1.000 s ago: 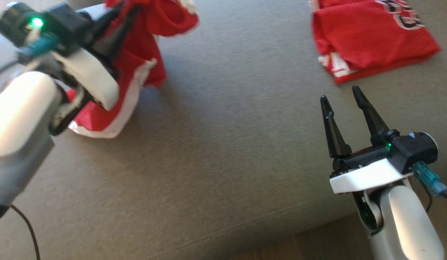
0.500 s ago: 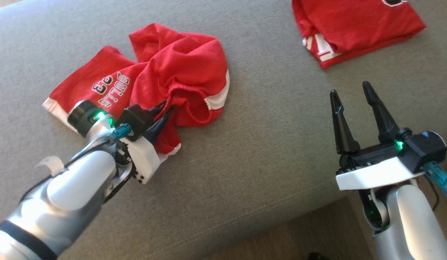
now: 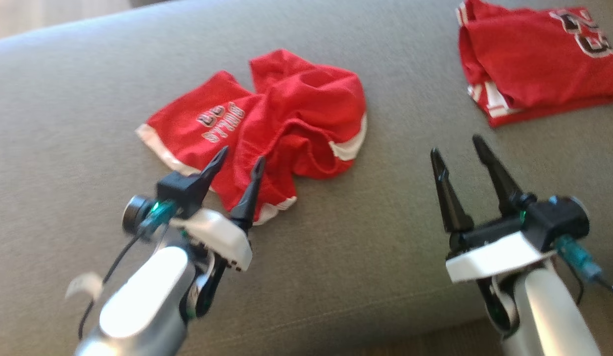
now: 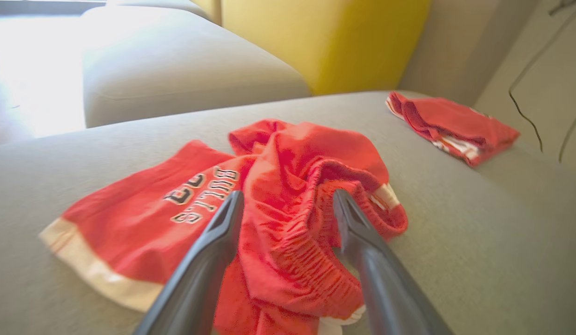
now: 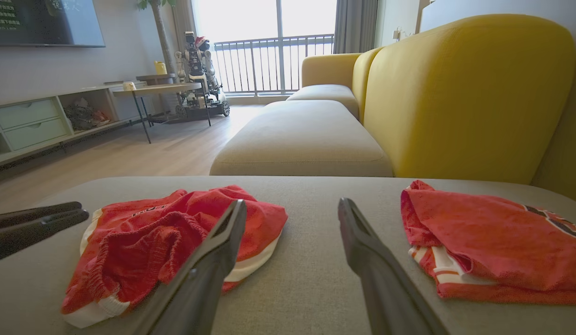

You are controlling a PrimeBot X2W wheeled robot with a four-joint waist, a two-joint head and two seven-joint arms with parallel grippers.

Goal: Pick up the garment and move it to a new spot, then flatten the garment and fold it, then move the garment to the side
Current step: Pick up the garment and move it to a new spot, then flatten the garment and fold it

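The garment is a pair of red shorts with white trim and lettering, lying crumpled on the grey cushion. My left gripper is open at its near edge, fingers spread with nothing gripped. In the left wrist view the left gripper has the gathered waistband of the garment lying between and just beyond its fingers. My right gripper is open and empty over bare cushion to the right of the garment. The right wrist view looks past the right gripper to the garment at the left.
A second red garment, folded, lies at the cushion's far right. Behind are a yellow sofa back and a beige seat. The cushion's front edge runs near the bottom of the head view, with wooden floor beyond.
My left gripper has opened, let go of the garment and drawn back toward me. The garment now lies crumpled on the cushion. The head camera has shifted. The right gripper stays open.
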